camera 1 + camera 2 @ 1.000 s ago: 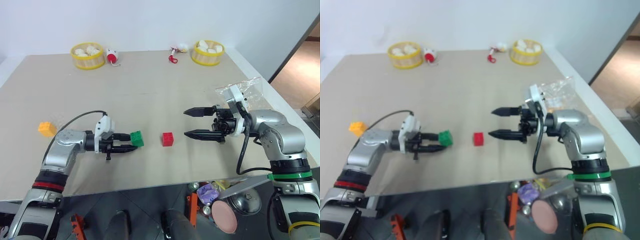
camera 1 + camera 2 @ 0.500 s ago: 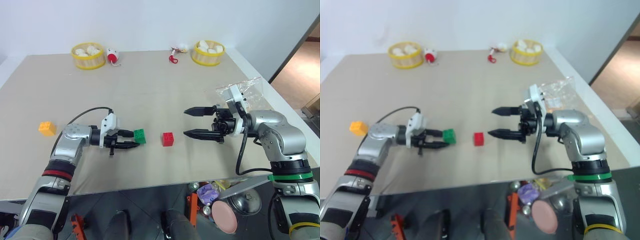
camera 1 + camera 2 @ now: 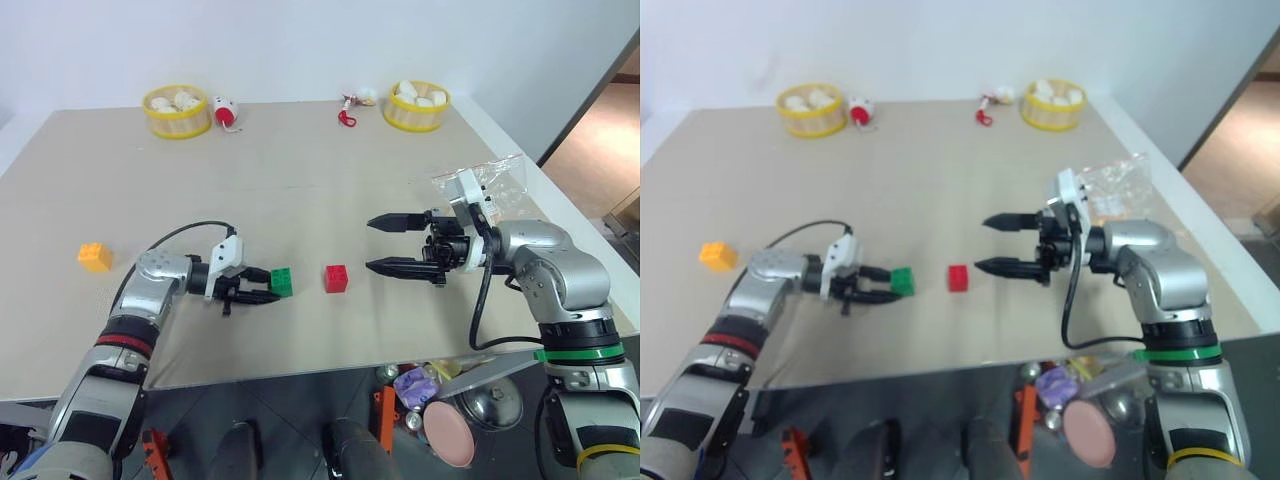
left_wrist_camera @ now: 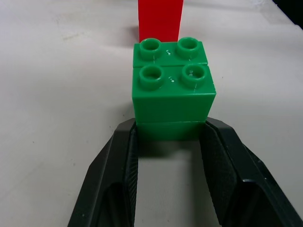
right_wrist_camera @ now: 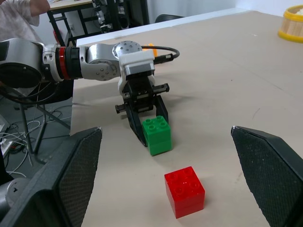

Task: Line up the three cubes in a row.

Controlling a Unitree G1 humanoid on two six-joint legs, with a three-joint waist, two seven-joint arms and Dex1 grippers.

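The green cube (image 3: 282,282) sits on the table with my left gripper (image 3: 268,286) shut on its lower half; the left wrist view shows both black fingers (image 4: 124,156) pressed against its sides (image 4: 171,90). The red cube (image 3: 336,278) stands just to its right, a small gap between them, and appears directly behind the green one in the left wrist view (image 4: 161,19). Far to the left lies the orange-yellow cube (image 3: 94,257), alone. My right gripper (image 3: 370,245) hovers open to the right of the red cube, its fingers pointing at it with nothing between them.
Two yellow round baskets (image 3: 175,112) (image 3: 415,106) holding buns stand at the table's far edge, with a red-and-white toy (image 3: 226,114) and a small red item (image 3: 347,108) between them. A clear bag (image 3: 492,180) lies behind my right wrist. A person's sleeve (image 5: 21,12) shows beyond the table.
My left gripper has carried the green cube rightward and lower, closer to the red cube. The right arm has stayed where it was.
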